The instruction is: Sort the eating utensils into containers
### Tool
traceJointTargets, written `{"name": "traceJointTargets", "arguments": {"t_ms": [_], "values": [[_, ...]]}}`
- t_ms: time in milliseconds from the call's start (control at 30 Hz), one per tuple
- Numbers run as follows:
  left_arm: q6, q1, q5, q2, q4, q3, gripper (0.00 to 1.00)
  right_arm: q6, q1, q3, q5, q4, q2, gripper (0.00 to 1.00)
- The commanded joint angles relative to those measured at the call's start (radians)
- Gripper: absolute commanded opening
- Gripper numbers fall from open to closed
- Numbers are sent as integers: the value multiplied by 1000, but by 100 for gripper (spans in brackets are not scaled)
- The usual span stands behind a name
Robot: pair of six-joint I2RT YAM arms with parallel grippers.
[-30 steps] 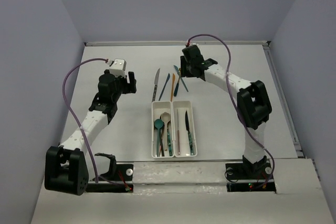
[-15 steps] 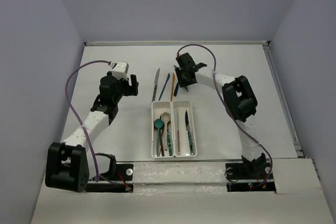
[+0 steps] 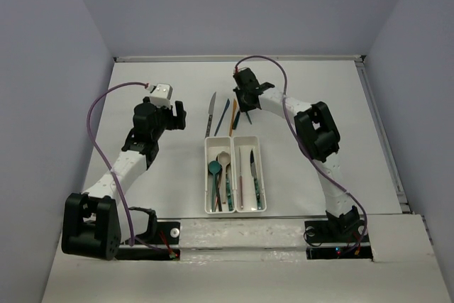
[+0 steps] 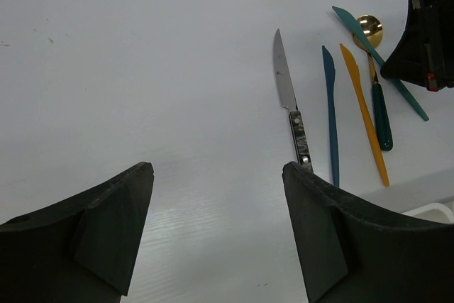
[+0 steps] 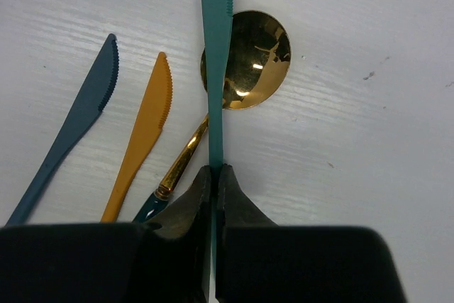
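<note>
Several eating utensils lie loose behind the containers (image 3: 206, 175): a silver knife (image 4: 286, 90), a blue knife (image 4: 330, 111), an orange knife (image 4: 363, 111), a gold spoon (image 5: 248, 58) and a teal knife (image 5: 215, 47). The teal knife lies across the gold spoon's bowl. My right gripper (image 5: 214, 175) is shut on the teal knife's handle, down at the table. My left gripper (image 4: 216, 169) hovers open over bare table, left of the silver knife, with nothing between its fingers. The left bin holds spoons, among them a teal one (image 3: 213, 169). The right bin holds knives, one of them black (image 3: 254, 168).
The right gripper's black body (image 4: 425, 40) shows at the right edge of the left wrist view, beside the loose utensils. A raised rim (image 3: 237, 57) runs along the table's far edge.
My right gripper has swung left over the loose utensils, come down and shut on the teal knife. The left arm has barely moved.
</note>
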Motion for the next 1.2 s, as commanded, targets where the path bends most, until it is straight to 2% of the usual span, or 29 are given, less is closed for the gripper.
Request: {"name": "traceJointTargets", "arguments": {"t_ms": [0, 100, 367, 433, 533, 633, 767, 867, 900, 1000, 1167], "values": [[10, 9, 17, -33, 69, -17, 85, -9, 3, -37, 53, -43, -25, 0], [10, 9, 28, -27, 74, -20, 85, 0, 3, -71, 99, -37, -80, 0], [9, 11, 66, -1, 78, -26, 85, 102, 3, -241, 165, 58, -415, 0], [10, 11, 98, 13, 83, -27, 85, 130, 12, -326, 202, 69, -525, 0], [12, 11, 141, 43, 75, -18, 83, 185, 69, -453, 252, 72, -675, 0], [18, 8, 169, 134, 38, 28, 75, 270, 167, -569, 271, 69, -839, 0], [55, -14, 149, 240, -50, 137, 71, 518, 314, -862, 201, 97, -1051, 0], [72, -40, 140, 319, -83, 195, 72, 695, 438, -1000, 199, 135, -1169, 0], [81, -47, 144, 341, -101, 207, 73, 728, 464, -1071, 204, 150, -1182, 0], [67, -57, 144, 447, -133, 264, 73, 829, 515, -1134, 211, 153, -1161, 0], [61, -67, 138, 525, -172, 344, 73, 866, 537, -1133, 182, 172, -1063, 0]]}}
